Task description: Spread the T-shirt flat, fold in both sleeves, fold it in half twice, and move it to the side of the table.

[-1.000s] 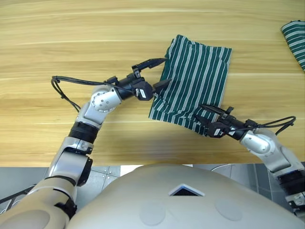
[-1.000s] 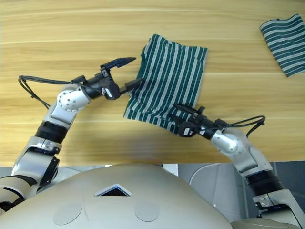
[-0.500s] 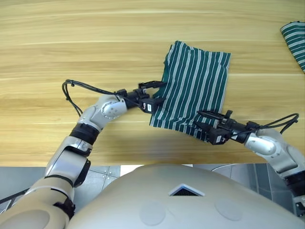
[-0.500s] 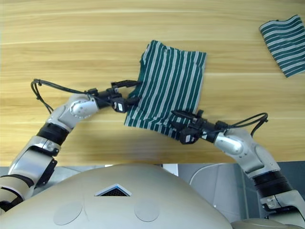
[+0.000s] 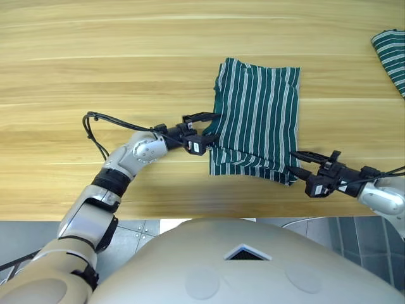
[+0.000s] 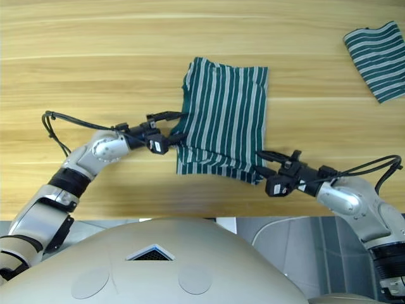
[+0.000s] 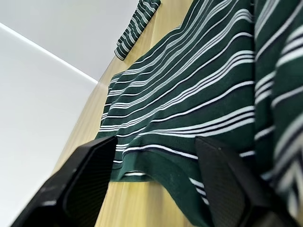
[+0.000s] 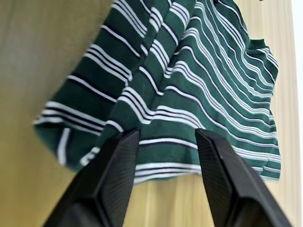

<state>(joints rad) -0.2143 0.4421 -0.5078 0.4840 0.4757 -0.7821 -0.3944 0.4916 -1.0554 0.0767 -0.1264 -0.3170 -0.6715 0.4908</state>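
While both of my arms lie low over the wooden table (image 5: 95, 63), the T-shirt (image 5: 256, 117) rests on it as a folded, roughly rectangular pad of dark green cloth with thin white stripes, slightly right of the middle and towards my edge of the table, its long sides running away from me. Its far edge lies flat, and along the near edge a lower layer peeks out from under the top one, so the hem there looks stepped rather than clean. My left claw (image 5: 214, 125) sits at the shirt's left edge, about halfway along it, with its two fingers (image 7: 87, 182) spread apart and not pinching anything; the cloth's edge reaches up to the gap between the tips, and I cannot tell whether they touch it. My right claw (image 5: 296, 161) is at the near-right corner, also spread wide and holding nothing, its fingers (image 8: 113, 184) pointing at the corner from the right, just beside the stepped hem, with the striped layers rising directly in front of them. A second striped cloth (image 5: 391, 50) in the same green and white lies at the far right of the table, well apart from the T-shirt and from both claws.
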